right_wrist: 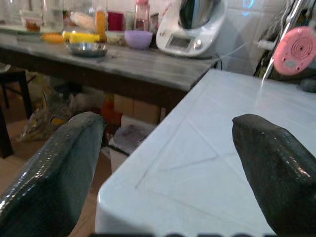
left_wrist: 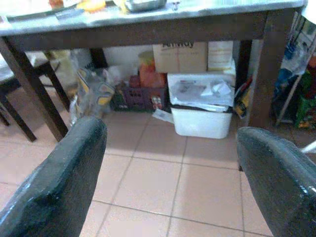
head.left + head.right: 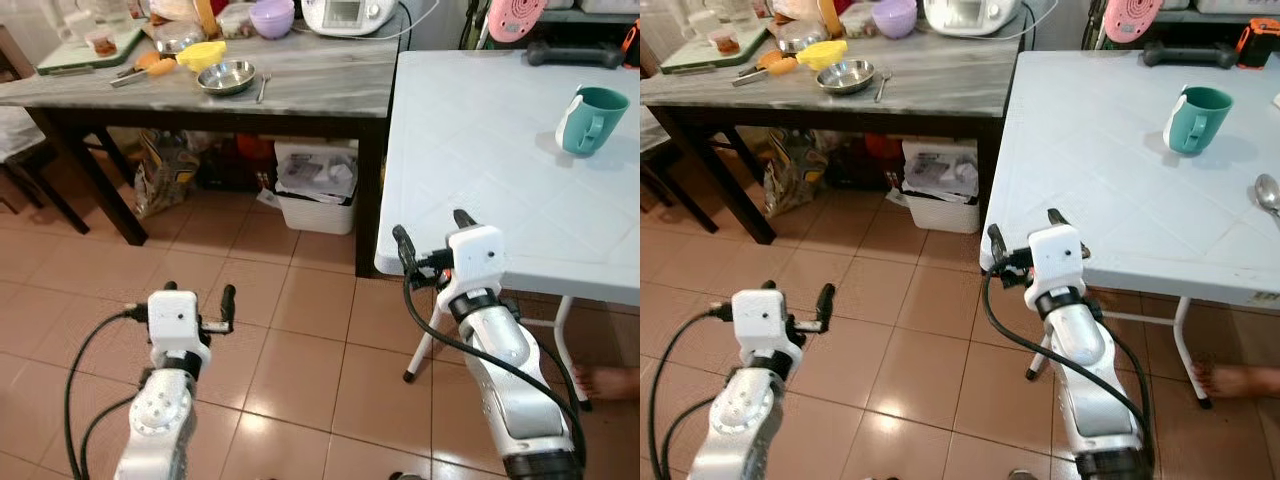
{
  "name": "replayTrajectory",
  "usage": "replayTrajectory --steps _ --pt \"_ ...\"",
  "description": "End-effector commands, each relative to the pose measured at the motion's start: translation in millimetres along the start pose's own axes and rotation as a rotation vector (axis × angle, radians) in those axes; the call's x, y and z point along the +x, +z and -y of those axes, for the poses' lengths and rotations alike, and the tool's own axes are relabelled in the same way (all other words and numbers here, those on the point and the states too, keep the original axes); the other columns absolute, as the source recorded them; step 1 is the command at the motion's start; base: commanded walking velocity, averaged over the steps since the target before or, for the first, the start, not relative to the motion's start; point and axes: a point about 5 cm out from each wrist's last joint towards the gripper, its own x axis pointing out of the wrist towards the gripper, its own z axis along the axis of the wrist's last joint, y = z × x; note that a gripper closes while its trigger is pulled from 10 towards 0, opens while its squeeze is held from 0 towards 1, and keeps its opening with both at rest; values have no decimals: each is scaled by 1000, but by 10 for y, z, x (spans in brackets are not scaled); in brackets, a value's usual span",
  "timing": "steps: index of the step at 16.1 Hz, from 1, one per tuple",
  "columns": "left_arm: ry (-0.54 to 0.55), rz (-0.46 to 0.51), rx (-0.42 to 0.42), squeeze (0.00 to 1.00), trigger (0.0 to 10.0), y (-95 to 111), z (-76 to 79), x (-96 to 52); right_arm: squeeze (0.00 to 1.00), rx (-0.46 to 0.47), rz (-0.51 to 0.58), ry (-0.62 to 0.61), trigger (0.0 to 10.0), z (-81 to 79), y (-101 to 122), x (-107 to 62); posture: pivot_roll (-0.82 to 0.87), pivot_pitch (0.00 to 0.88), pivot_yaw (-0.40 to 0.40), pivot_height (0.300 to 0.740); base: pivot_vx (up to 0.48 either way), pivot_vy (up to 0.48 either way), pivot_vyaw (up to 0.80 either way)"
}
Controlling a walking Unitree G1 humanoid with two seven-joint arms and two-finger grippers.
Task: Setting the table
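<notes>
A white plastic folding table (image 3: 480, 170) with a faintly embossed top fills the right half of the head views; a teal mug (image 3: 589, 120) with a looped handle stands upright towards its far edge, and a metal spoon (image 3: 1267, 193) lies at the right margin of the right eye view. Across the top of the frame runs a grey marble-patterned table (image 3: 300, 85) on dark wooden legs, carrying a shallow round steel bowl (image 3: 226, 77), a lilac bowl (image 3: 271, 16) and a white appliance (image 3: 348, 13). Beneath it, on terracotta floor tiles (image 3: 300, 330), sits a white bin (image 3: 318, 195) stuffed with paper. The right gripper (image 3: 433, 233), lower centre-right, hangs just at the white table's near corner, its two black textured fingers (image 1: 54, 168) spread wide with nothing between them. The left gripper (image 3: 199, 293), lower left, hovers over the tiles, its fingers (image 2: 64, 173) likewise parted and empty. A person's bare foot (image 3: 607, 381) rests on the floor at the lower right.
</notes>
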Motion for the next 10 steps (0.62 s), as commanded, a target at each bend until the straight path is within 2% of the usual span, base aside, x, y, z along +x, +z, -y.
replayTrajectory --steps 1,3,5,10 --pt "5 -10 0 0 10000 -36 -47 15 0 0 4 -12 10000 -2 -1 12 -179 48 128 740 0 0 0" --pt "4 -7 -4 0 10000 -37 -24 58 0 -3 1 -21 10000 22 -23 7 -180 33 131 740 0 0 0" --pt "12 13 8 0 10000 25 -70 106 0 -3 15 -17 10000 13 -9 108 -163 24 131 740 0 0 0" --pt "44 12 13 0 10000 -8 -134 -11 0 18 28 24 10000 -116 5 184 -110 37 112 740 0 0 0"
